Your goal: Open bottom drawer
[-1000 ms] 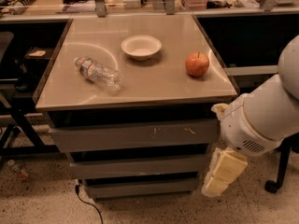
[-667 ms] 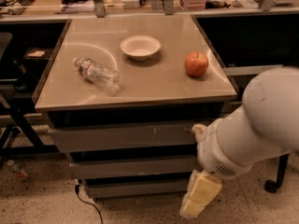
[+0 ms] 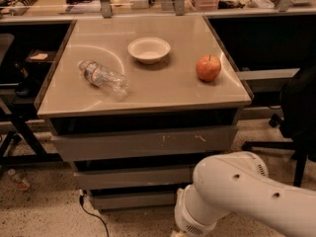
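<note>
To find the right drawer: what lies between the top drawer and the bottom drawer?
The middle drawer, in the camera view, between top drawer and bottom drawer. The gripper is out of view, beyond the arm at the lower edge.

White arm low, gripper out of view

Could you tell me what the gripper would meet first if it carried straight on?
The gripper is out of view below the wrist, in front of the bottom drawer. Its heading is hidden; probably the floor first.
</note>
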`<state>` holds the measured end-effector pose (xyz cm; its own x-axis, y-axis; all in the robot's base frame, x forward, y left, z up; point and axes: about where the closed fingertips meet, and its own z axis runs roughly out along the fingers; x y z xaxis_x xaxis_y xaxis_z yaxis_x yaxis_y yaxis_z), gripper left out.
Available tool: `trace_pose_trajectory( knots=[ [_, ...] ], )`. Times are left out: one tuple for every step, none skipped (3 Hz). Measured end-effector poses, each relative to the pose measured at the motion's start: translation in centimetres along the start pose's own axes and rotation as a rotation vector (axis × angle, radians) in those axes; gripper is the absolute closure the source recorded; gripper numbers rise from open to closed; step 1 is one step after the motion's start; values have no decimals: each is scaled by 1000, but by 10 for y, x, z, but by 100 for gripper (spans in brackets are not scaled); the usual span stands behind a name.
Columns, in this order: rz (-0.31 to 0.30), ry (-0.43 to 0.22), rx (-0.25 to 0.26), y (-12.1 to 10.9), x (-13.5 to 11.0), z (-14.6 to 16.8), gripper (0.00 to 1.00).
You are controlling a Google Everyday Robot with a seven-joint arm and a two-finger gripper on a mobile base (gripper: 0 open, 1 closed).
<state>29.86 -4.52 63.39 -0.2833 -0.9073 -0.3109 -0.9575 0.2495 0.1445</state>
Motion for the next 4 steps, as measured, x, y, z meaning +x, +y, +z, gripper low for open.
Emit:
trace_pose_trajectory(
  knots=[
    [22, 5, -11, 3, 5, 6, 0],
    [22, 5, -10, 3, 5, 6, 0],
    [38, 7, -13, -15, 10, 46, 0],
    [76, 6, 2, -61, 14, 114, 0]
  ],
)
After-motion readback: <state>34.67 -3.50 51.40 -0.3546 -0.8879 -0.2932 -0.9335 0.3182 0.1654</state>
